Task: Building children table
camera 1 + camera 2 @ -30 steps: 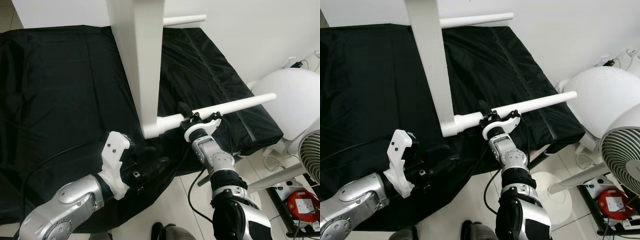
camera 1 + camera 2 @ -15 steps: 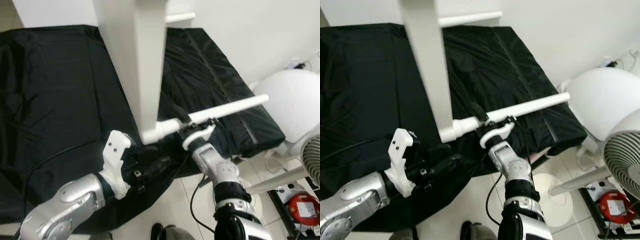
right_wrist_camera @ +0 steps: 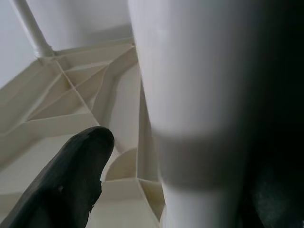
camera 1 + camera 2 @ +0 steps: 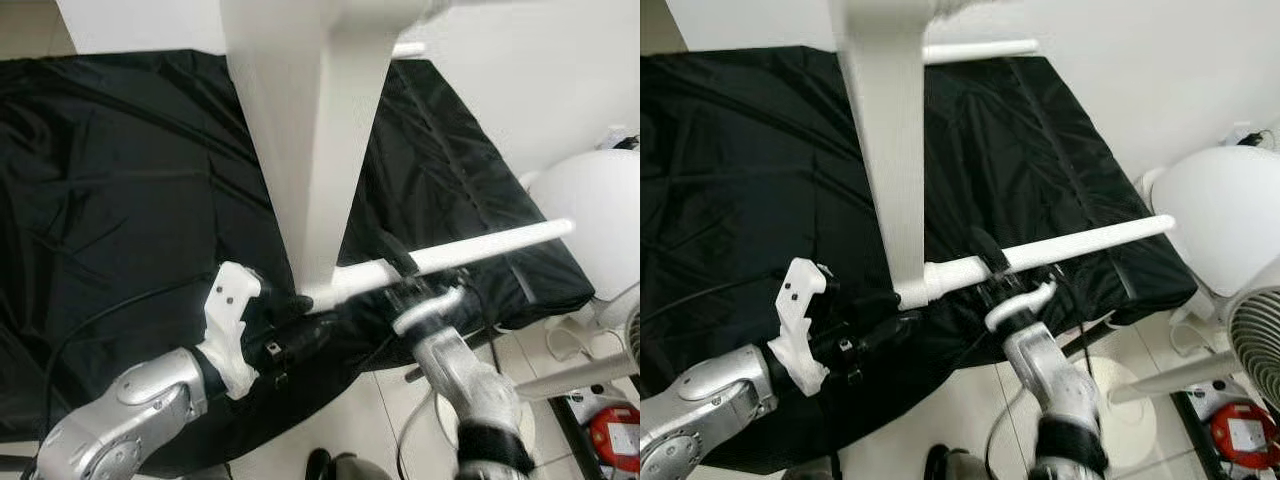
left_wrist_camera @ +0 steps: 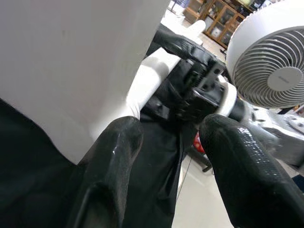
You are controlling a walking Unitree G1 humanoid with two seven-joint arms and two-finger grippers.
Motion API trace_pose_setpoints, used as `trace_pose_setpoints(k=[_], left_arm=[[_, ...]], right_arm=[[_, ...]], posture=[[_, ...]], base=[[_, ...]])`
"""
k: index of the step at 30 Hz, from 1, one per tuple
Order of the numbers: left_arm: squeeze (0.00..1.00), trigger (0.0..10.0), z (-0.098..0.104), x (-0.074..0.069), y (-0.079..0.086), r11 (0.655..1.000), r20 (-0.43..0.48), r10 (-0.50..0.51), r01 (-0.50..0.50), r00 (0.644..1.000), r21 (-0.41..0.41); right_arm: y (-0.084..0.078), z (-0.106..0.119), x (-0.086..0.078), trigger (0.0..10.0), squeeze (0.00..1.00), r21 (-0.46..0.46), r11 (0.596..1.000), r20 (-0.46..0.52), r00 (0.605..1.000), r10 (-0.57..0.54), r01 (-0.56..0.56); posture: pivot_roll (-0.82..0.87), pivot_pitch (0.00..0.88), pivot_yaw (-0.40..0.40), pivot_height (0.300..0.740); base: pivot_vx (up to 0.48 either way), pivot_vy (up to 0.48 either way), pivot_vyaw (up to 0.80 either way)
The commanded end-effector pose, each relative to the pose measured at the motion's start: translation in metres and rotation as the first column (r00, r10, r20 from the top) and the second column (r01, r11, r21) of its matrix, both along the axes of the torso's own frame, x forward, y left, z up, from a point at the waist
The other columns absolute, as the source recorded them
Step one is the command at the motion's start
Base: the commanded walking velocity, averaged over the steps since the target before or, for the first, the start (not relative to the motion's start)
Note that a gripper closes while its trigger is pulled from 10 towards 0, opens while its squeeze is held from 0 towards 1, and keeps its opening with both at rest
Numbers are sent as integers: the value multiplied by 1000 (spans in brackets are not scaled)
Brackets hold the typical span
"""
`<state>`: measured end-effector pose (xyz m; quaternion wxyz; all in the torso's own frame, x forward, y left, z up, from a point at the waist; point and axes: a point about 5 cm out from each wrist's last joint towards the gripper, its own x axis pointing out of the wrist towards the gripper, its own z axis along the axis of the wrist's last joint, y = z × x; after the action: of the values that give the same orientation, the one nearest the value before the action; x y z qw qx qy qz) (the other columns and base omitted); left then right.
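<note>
A white children's table top stands on its edge over a black cloth. One white leg sticks out sideways from its lower corner, and my right gripper is open around that leg close to the joint. The right wrist view has the leg against the ribbed underside of the table top. My left gripper hovers open just below that corner, its two fingers apart with nothing between them. A second leg pokes out at the far edge.
The black cloth covers a low platform whose right edge drops to a tiled floor. A white fan and a white rounded object stand to the right, with a red device on the floor near them.
The table top has tipped closer to my head and looms larger. My right gripper has shifted right and towards me with the leg in it. The left arm has stayed put.
</note>
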<state>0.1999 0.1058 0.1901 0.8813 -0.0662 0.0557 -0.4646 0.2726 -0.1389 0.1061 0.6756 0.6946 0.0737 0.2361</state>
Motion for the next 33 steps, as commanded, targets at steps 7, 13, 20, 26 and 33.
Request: trace_pose_setpoints(k=[7,13,20,26,33], left_arm=[[0,10000,1,-4,2,1000,-19,-22,22,1000,1],[0,10000,3,-4,6,1000,-21,-21,21,1000,10],[0,10000,3,-4,7,1000,-28,-18,19,999,12],[0,10000,4,-2,9,1000,-28,-19,20,999,18],[0,10000,5,2,11,999,-23,-18,19,1000,26]], right_arm=[[-20,-30,-46,10000,0,-5,999,-142,989,-41,41],[-30,-31,-68,10000,0,7,999,-127,991,-45,46],[-48,-29,-101,10000,0,-23,997,-41,996,-76,75],[-55,-27,-114,10000,0,-49,992,20,993,-118,119],[-61,-4,-114,10000,0,-108,985,180,977,-114,135]], posture=[[88,228,-88,740],[88,236,-83,740],[85,239,-73,740],[86,238,-61,740],[84,227,-53,740]], base=[[0,0,0],[0,0,0],[0,0,0],[0,0,0],[0,0,0]])
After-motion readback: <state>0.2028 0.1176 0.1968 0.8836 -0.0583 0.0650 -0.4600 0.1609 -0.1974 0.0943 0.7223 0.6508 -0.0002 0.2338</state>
